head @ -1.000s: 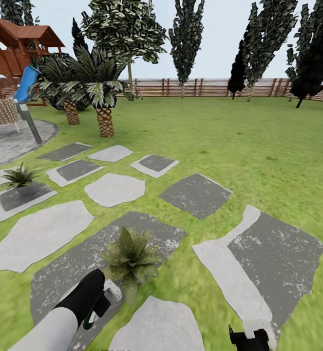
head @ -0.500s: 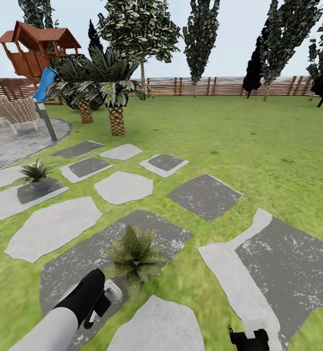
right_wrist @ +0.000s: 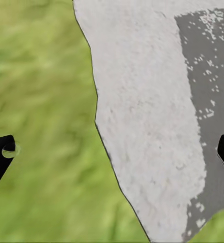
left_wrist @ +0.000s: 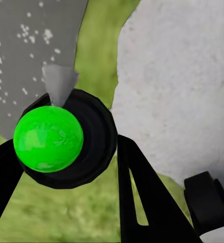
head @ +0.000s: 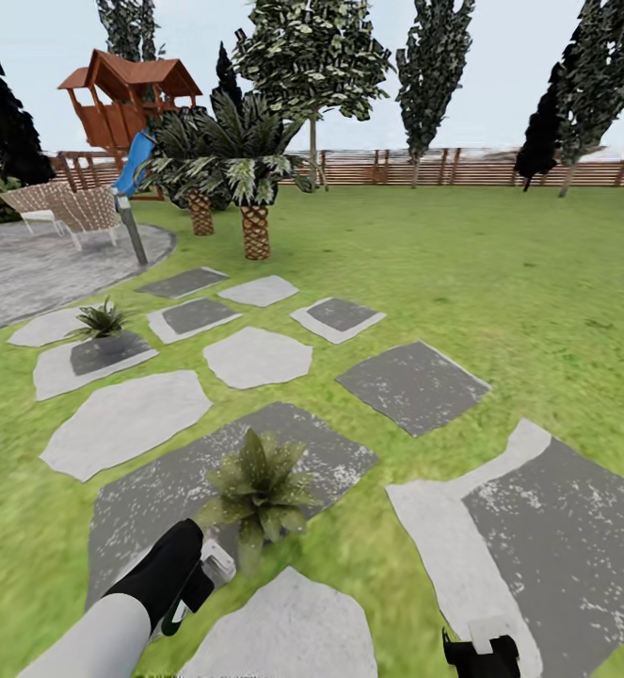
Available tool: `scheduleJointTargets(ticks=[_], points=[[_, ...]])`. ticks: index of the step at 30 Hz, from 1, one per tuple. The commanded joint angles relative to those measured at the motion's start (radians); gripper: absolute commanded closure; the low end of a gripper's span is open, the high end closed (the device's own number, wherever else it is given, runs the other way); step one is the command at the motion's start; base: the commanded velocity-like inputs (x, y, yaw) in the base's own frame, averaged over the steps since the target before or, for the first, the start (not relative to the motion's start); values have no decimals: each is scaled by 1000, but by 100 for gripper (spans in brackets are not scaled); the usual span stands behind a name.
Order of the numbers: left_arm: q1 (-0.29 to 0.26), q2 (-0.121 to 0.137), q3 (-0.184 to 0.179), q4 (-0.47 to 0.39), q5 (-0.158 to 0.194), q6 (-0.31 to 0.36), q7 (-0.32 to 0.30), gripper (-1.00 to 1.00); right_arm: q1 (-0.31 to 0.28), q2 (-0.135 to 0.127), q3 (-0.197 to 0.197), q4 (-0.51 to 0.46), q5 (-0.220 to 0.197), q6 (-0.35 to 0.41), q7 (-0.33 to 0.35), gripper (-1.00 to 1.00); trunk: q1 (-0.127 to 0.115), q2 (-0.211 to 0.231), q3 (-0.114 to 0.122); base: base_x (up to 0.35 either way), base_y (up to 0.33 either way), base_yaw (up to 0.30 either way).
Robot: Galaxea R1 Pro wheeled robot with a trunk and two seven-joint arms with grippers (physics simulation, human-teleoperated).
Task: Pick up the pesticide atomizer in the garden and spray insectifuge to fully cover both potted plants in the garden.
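The pesticide atomizer shows its whitish nozzle head at the tip of my left gripper, which is shut on it. In the left wrist view the atomizer is a dark round body with a bright green centre and a pale nozzle, and black fingers stand on both sides. One potted plant stands on a dark stepping stone just beyond the nozzle. The other potted plant sits far left on a grey stone. My right gripper hangs open and empty over grass and a stone's edge.
Grey stepping stones cross the lawn ahead. Two palms stand behind them. A paved patio with wicker chairs lies far left, beside a wooden playhouse and slide. A slatted fence closes the back.
The whole picture has slid to the right, so the camera has turned left. Both arms hold the same place in the picture, and the atomizer stays in the left gripper.
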Motion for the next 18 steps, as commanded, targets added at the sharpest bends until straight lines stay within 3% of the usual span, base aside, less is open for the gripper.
scheduleJointTargets(ticks=[1,6,10,13,18], points=[[-1,0,-1,-1,-11,2,-10,100,-1,0,-6,2,11,-3,-4,-100,0,0,-1,0,-273,232],[-1,0,-1,-1,-11,2,-9,100,-1,0,-6,2,11,-3,-4,-100,0,0,-1,0,-273,221],[-1,0,-1,-1,-11,2,-10,100,-1,0,-6,2,11,-3,-4,-100,0,0,-1,0,-255,50],[-1,0,-1,-1,-11,2,-9,100,-1,0,-6,2,11,-3,-4,-100,0,0,-1,0,-59,11],[0,0,-1,-1,-11,2,-9,100,-1,1,-6,2,11,-3,-5,-100,0,0,-1,0,-3,231]])
